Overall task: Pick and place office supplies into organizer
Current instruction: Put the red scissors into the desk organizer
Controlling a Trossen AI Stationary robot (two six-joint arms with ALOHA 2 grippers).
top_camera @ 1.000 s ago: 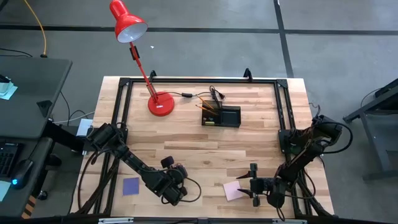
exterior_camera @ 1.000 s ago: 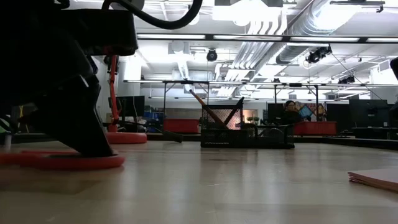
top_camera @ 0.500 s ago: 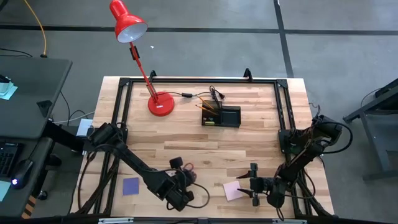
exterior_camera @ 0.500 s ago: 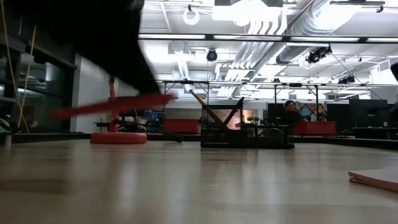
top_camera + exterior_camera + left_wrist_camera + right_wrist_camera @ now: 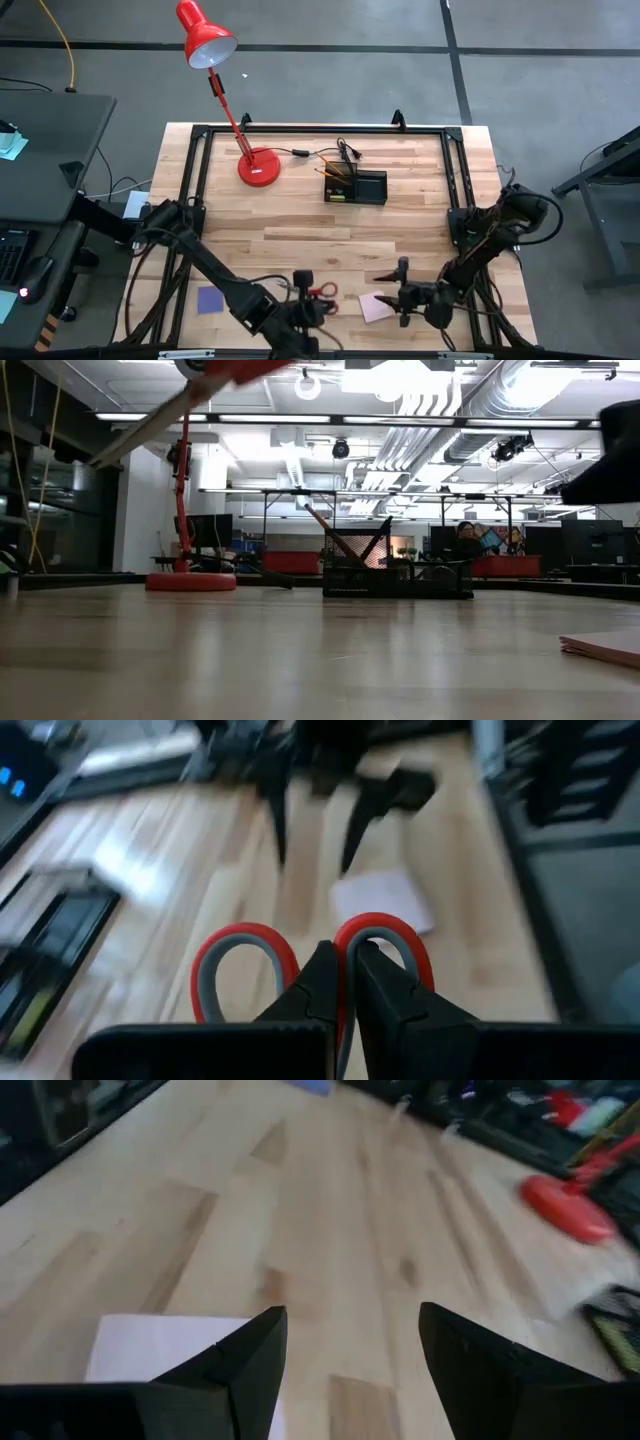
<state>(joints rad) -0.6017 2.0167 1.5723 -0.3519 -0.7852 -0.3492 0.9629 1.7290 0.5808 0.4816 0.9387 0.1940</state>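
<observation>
Scissors (image 5: 318, 291) are now riding up off the table (image 5: 330, 225) in the left gripper (image 5: 300, 305), where a second ago they were lying flat on the wood under it; the arm is also sitting farther along the near edge, closer to the right one. From the left wrist view, the two dark fingers (image 5: 320, 985) are pressing together on the joint between the red handle loops (image 5: 245, 970), pinching the scissors there. At table height, the red handle and grey blade (image 5: 170, 405) are slanting across the upper corner, clear of the surface.

Going down in size: the red lamp (image 5: 258, 165) is standing at the far left of the table, its shade leaning out past the edge. The organizer (image 5: 356, 187) is sitting just beside the lamp base at the far middle, with pencils and pens sticking up from one compartment (which one, I cannot tell).

Near the front right, the right gripper (image 5: 402, 295) is hovering with its jaws spread wide, holding nothing, just beside the pink pad (image 5: 375, 306), which is lying flat. The blue pad (image 5: 210, 299) is lying near the front left corner, well apart from the pink one.
</observation>
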